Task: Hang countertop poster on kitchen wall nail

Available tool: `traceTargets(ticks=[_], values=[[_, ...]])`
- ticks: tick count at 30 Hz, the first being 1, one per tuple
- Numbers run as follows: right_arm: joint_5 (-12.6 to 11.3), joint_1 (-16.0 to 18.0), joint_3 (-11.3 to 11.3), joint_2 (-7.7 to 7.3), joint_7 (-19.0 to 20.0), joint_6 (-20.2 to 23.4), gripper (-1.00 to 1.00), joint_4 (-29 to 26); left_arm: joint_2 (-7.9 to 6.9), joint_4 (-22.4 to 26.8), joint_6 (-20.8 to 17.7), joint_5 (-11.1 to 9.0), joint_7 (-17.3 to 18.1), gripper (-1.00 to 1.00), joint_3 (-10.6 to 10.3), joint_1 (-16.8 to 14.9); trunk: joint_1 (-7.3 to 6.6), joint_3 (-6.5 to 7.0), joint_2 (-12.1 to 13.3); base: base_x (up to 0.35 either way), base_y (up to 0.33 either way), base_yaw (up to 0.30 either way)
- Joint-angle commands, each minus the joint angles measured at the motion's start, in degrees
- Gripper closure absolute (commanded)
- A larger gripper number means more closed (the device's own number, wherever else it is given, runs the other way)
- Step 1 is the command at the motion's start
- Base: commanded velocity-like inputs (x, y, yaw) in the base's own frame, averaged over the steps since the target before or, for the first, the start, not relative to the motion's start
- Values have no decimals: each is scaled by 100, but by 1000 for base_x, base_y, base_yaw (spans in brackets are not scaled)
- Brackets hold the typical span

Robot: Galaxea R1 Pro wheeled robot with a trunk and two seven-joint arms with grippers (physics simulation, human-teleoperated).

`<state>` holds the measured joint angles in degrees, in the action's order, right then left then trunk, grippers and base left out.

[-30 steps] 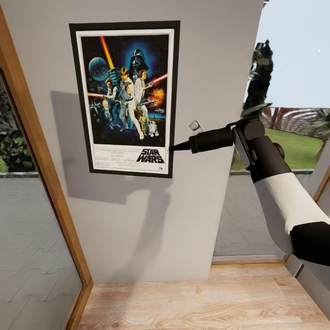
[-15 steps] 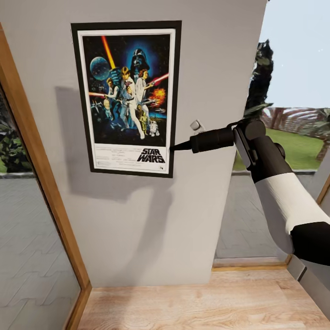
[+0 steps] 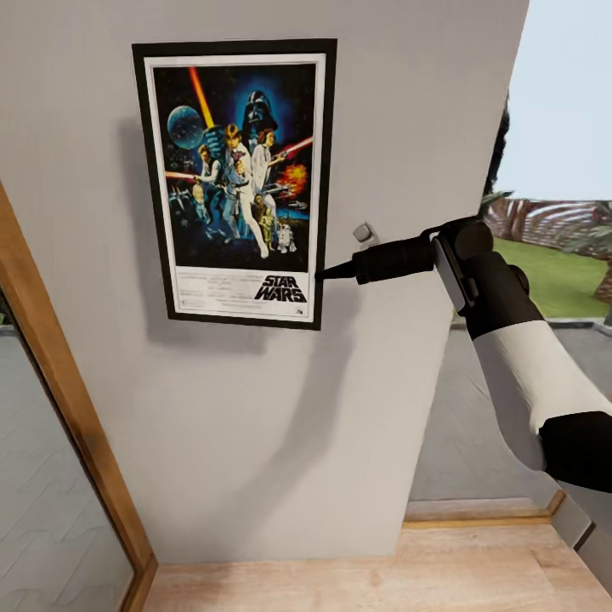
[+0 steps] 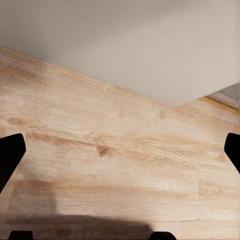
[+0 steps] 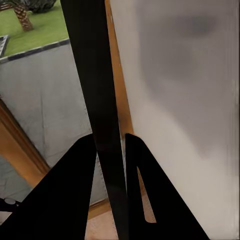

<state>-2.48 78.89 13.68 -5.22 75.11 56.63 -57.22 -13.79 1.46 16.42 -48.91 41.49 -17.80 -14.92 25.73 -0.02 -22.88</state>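
The framed Star Wars poster hangs upright in front of the pale grey wall, casting a narrow shadow on it. My right gripper is shut on the poster's lower right edge, the arm reaching in from the right. In the right wrist view the black frame edge runs between the two fingers, with the gripper clamped on it. My left gripper points down at the wooden floor and is open, holding nothing. The wall nails are hidden or too small to make out. The kitchen countertop is out of view.
A wooden window frame with glass runs down the left of the wall. To the right is a glazed opening onto a lawn. Light wood floor lies at the wall's foot.
The view has shifted and the wall fills more of it. The poster's shadow on the wall has shrunk towards the poster. The right gripper still holds the same edge.
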Motion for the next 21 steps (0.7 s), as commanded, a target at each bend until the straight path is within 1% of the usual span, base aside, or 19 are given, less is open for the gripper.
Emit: traceTargets(ticks=[1,6,10,16,21], values=[[-33,3,12,-5,4,59,100,0,-1,-5,37,-31,8,-100,-48,-2,5,-2,-4,337,0,0],[-27,3,15,-5,4,56,100,0,-1,-5,37,-31,15,-100,-48,-2,5,-2,-4,288,0,0],[-30,3,14,-5,4,58,100,0,-1,-5,37,-31,16,-100,-48,-2,5,-2,-4,106,0,0],[-25,3,24,-10,4,54,100,0,-1,-5,33,-31,10,-100,-48,-2,5,-2,-4,26,0,0],[-24,3,21,-13,4,54,100,0,-1,-5,33,-31,8,-100,-48,-2,5,-2,-4,251,0,0]])
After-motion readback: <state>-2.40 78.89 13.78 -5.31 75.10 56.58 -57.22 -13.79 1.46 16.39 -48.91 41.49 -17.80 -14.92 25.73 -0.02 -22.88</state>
